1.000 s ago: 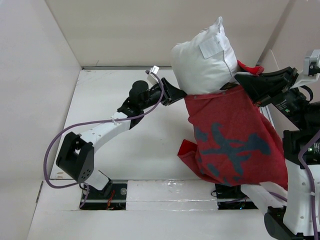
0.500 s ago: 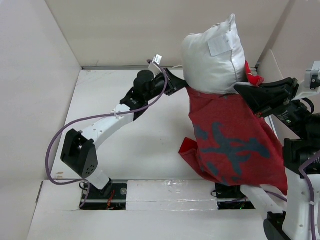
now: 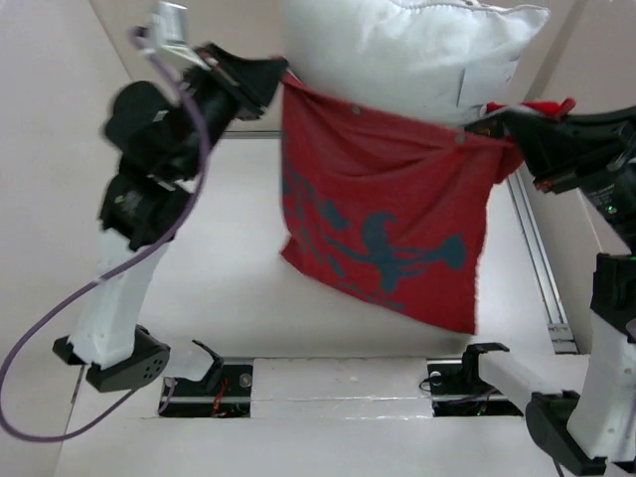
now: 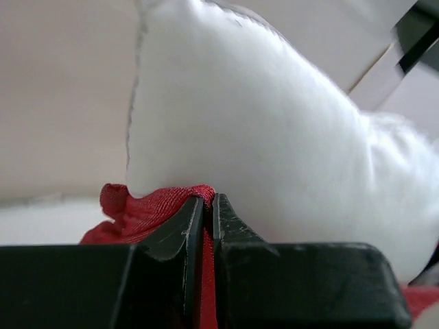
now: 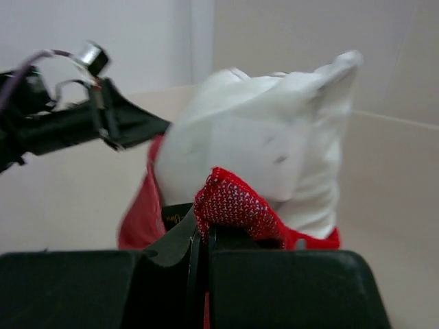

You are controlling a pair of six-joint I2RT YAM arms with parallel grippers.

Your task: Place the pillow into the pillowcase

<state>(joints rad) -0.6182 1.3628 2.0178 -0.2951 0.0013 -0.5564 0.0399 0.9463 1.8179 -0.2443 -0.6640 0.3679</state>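
The left hand (image 3: 281, 74) and right hand (image 3: 492, 127) each pinch a top corner of the red pillowcase (image 3: 383, 209), hanging it above the desk (image 3: 229, 278). The pillow (image 3: 417, 45) sits partly inside, its top bulging out; it likely needs shaking fully down.

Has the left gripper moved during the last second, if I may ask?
Yes: the left gripper shifted up and left in view, past the table's back edge.
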